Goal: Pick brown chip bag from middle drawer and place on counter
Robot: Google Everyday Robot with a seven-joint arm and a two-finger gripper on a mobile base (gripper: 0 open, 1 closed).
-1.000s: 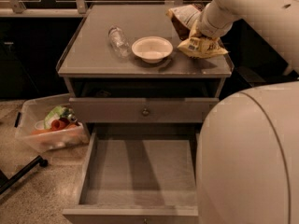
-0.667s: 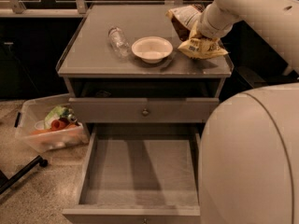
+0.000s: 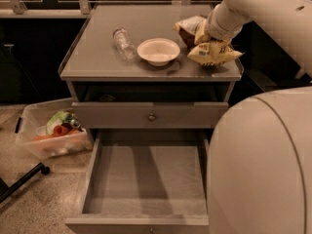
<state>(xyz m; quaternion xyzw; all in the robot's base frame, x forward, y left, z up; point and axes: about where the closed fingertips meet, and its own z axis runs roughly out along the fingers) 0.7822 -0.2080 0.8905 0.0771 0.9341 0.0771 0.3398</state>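
Gripper: the gripper [image 3: 204, 35] was over the counter's [image 3: 100, 57] right side, toward the back right corner, pressed into the chip bag [image 3: 214, 53] at the end of the arm [image 3: 253, 6].
Grip state: could not tell whether it was open or closed, or whether it held the bag; the bag's folds hid the contact.
Chip bag: on the counter beside the right edge, its yellowish end toward the front right corner and its brown end toward the back. It appeared to rest on the surface, though I could not confirm full contact.
Drawer: the middle drawer [image 3: 146, 179] stood pulled out below the counter's front edge, its floor bare.
Upper drawer front: the drawer front [image 3: 122, 115] with the knob was closed.
Other items: a white bowl [image 3: 158, 50] sat near the counter's centre, just left of the bag and apart from it; a clear bottle [image 3: 123, 42] lay on its side left of the bowl.
Floor: a plastic bin [image 3: 29, 130] sat below the counter's left edge.
Change over last second: could not tell whether the grip changed. Bag and gripper kept the same spot by the right edge.
Meaning for task: judged the lift and carry done and the bag delivered; the pause suggested the release stage. Remaining: withdraw the arm.
Risk: the bag lay close to the right edge and could slide off on withdrawal.
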